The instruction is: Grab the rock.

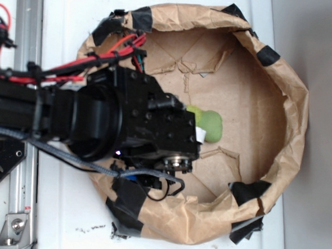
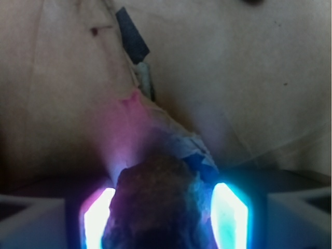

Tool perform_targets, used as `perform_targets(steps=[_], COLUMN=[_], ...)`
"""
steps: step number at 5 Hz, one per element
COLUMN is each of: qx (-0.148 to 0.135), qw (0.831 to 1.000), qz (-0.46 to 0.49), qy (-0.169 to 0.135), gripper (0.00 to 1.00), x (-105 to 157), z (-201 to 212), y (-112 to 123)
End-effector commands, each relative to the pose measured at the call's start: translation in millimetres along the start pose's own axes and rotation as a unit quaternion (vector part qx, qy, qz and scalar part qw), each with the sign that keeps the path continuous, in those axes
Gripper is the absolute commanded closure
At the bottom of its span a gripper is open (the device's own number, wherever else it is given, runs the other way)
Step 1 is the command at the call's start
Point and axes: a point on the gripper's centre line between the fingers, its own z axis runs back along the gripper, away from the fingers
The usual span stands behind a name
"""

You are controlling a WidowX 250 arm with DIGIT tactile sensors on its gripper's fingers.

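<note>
The black arm reaches in from the left edge of the exterior view, its gripper (image 1: 196, 139) hanging over the left half of a round brown-paper basin (image 1: 294, 110) that sits on a white worktop (image 1: 64, 220); red and black cables (image 1: 111, 50) run along the arm's upper side; strips of black tape (image 1: 140, 18) patch the basin's crumpled rim at its upper left, upper right and lower edge. A fuzzy yellow-green plush toy (image 1: 210, 125) lies on the cardboard floor (image 1: 252, 96) of the basin just beside the gripper's front end, partly hidden behind it; the rock cannot be seen from this side — the arm covers it.

The wrist view shows it plainly: the rock (image 2: 153, 205), a dark, craggy grey-brown lump, fills the gap between the two glowing finger pads (image 2: 228, 215), one lit pink-white on the left, the other cyan on the right; the jaws are still closing around the rock, one pad at each of its flanks. Behind it the paper wall is creased and torn, with a dark tape strip (image 2: 132, 33) near the upper edge; whether the rock touches the floor or hangs clear — that I cannot tell.
</note>
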Motion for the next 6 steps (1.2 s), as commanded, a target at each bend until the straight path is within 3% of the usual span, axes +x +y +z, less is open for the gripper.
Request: perform_targets(steps=[1, 2, 3, 4, 5, 6], qx=[-0.029, -0.054, -0.073, -0.052, -0.036, -0.018], qw=[0.998, 0.991, 0.974, 0.965, 0.958, 0.957], qz=[-0.019, -0.020, -0.021, -0.050, -0.082, -0.099], qy=[-0.048, -0.121, -0.213, -0.253, -0.273, -0.272], gripper=[1.00, 1.00, 1.00, 1.00, 1.00, 1.00], x=[2, 17, 34, 35, 32, 32], z=[41, 100, 164, 206, 199, 187], y=[-3, 0, 10, 11, 14, 18])
